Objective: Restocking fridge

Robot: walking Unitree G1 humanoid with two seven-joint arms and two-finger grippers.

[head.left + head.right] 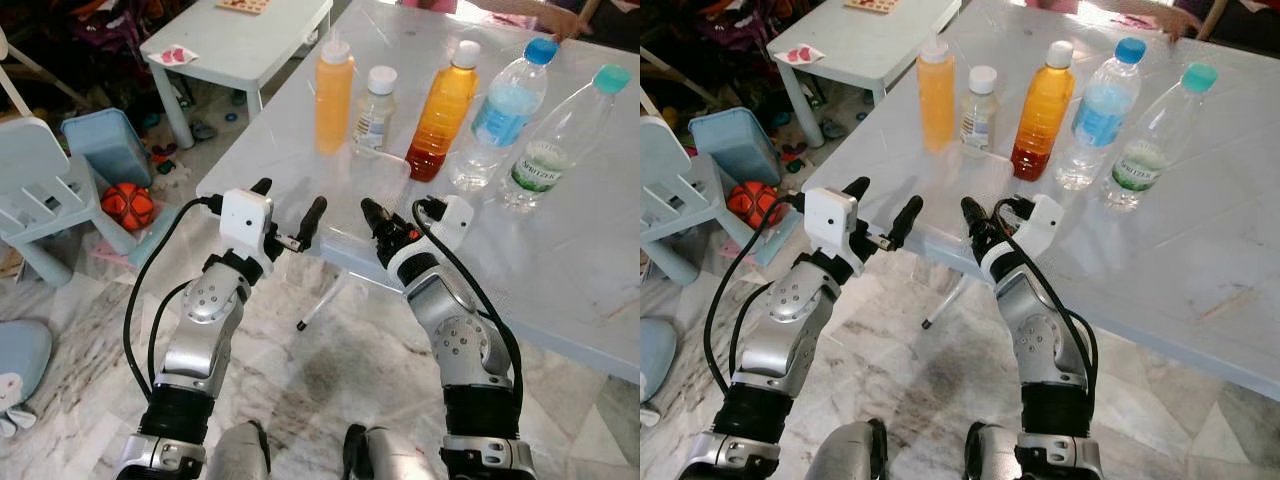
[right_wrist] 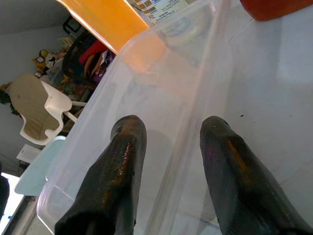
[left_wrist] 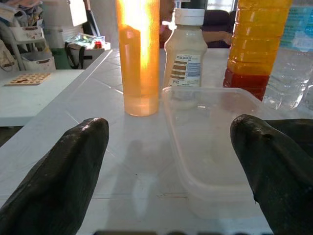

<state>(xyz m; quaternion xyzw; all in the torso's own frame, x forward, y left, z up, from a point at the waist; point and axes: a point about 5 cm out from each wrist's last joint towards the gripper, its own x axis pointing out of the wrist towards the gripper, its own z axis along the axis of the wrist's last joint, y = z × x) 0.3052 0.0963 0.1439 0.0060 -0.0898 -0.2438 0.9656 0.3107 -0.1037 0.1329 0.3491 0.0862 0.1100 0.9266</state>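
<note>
A row of bottles stands on the pale table (image 1: pixel 560 260): an orange juice bottle (image 1: pixel 333 92), a small white-capped bottle (image 1: pixel 376 110), an amber bottle (image 1: pixel 442 115) and two water bottles (image 1: pixel 500 115) (image 1: pixel 555 140). An empty clear plastic container (image 1: pixel 378 178) lies in front of them by the table's near edge. My left gripper (image 1: pixel 290 203) is open, level with the table edge, facing the container (image 3: pixel 210 142). My right gripper (image 2: pixel 168 142) is open too, both fingers outside the container.
To the left are a small light-blue table (image 1: pixel 240 40), a blue child's chair (image 1: pixel 40 190), a blue bin (image 1: pixel 105 145) and a red ball (image 1: pixel 128 205) on the marble floor. A person's hand (image 1: pixel 560 18) rests at the table's far side.
</note>
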